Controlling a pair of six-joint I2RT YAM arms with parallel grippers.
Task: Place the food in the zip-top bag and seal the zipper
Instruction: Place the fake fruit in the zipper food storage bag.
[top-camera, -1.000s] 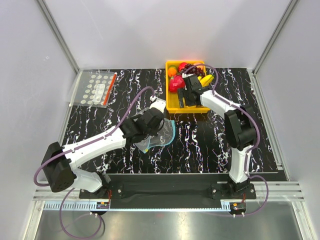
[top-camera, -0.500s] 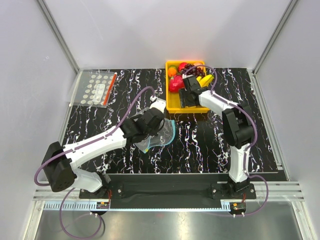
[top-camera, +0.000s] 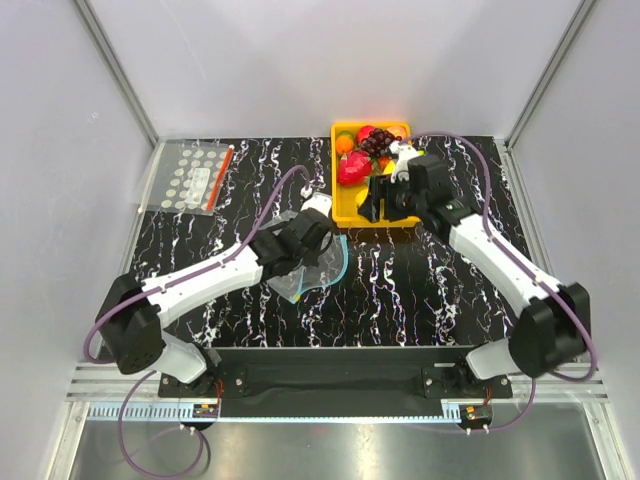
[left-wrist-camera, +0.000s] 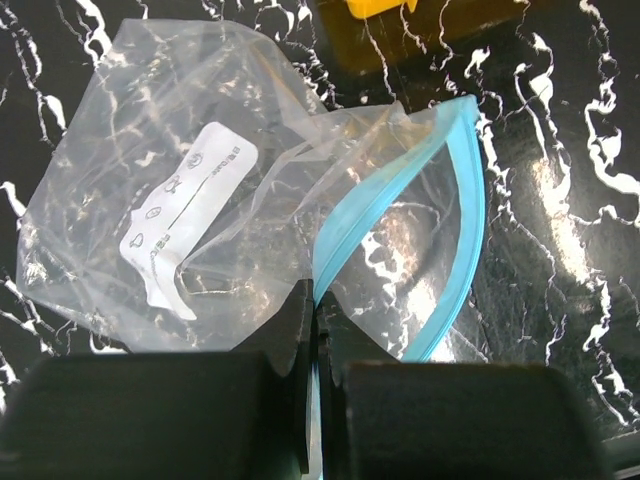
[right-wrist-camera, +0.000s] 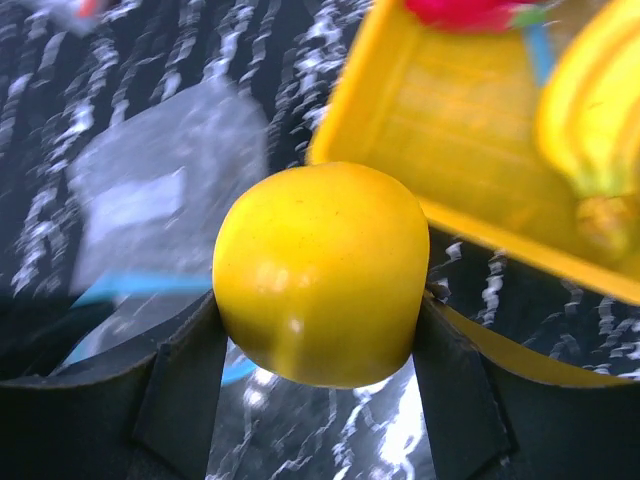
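right claw (right-wrist-camera: 320, 345) grips the lemon (right-wrist-camera: 320, 265) at the tray (right-wrist-camera: 450, 110) rim, left claw (left-wrist-camera: 317, 335) clenched on the zipper (left-wrist-camera: 470, 200).

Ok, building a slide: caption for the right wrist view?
Jaws of the right gripper clamp a yellow lemon near the yellow tray.

No readable text anywhere. Only printed item: white label (left-wrist-camera: 185, 222) on clear bag (left-wrist-camera: 110, 120), left wrist view, toward 9 o'clock of frame. Label carries a few small round icons and a line of tiny print, all too small to read. Right wrist view: same label is a blurred white patch toward 9 o'clock, illegible. Top view: dotted bag (top-camera: 192, 178) at 10 o'clock bears a plain white dot pattern.
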